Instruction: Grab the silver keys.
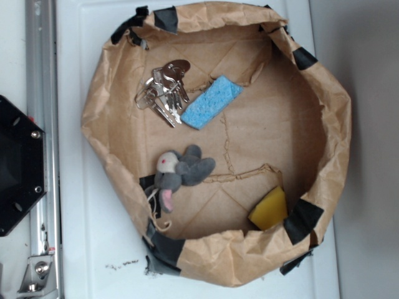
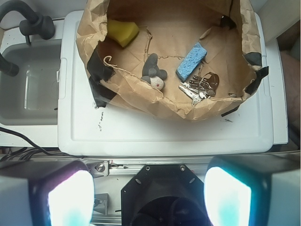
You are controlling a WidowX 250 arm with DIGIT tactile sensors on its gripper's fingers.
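The silver keys [image 1: 164,91] lie in a bunch on a ring inside the brown paper nest [image 1: 324,93], at its upper left, touching the blue sponge [image 1: 212,102]. In the wrist view the silver keys [image 2: 201,86] sit near the nest's front right wall, far ahead of me. My gripper [image 2: 149,197] hangs high above the robot base, well short of the nest, with its two fingers [image 2: 70,197] wide apart and nothing between them. The exterior view does not show the gripper.
A grey plush mouse [image 1: 181,172] lies in the nest's lower left and a yellow sponge [image 1: 269,209] at its lower right. The nest rests on a white lid [image 2: 164,132]. The black robot base [image 1: 15,165] and a metal rail [image 1: 40,124] stand left; a grey sink [image 2: 28,84] is beside the lid.
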